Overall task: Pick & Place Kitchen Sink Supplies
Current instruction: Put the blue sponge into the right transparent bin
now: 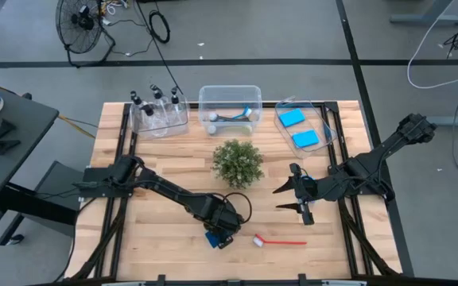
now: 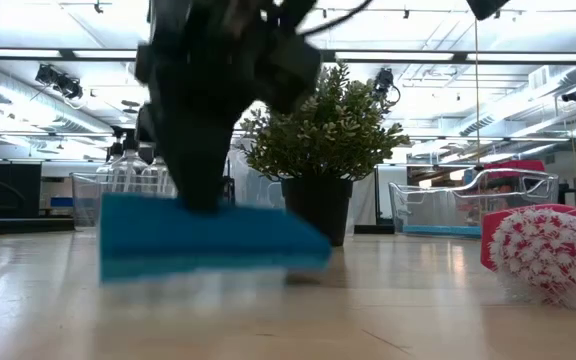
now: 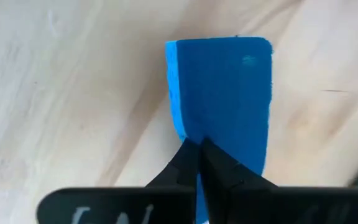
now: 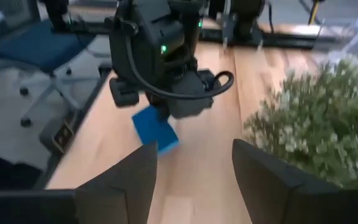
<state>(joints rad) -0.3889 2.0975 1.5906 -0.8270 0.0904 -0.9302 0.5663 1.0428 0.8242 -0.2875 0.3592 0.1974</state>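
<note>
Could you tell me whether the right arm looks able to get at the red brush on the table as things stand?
Probably yes: the red brush lies in the open just below the right gripper, whose jaws stand open, and the left gripper, shut on the blue sponge, sits off to the side.

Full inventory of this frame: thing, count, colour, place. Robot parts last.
sponge: one, blue, near table edge, pinched by the left hand
sponges in bin: two, blue, far-right clear bin
red brush: one, red handle, white-and-red bristle head, near edge, right of the held sponge
bottles: three, clear with black caps, far-left clear bin
brush in middle bin: at least one, blue handle; count unclear
plant: one, green, dark pot, table centre
clear bins: three, along the far edge
table: one, light wood
left hand: shut on the sponge
right hand: open, empty, right of the plant
</note>
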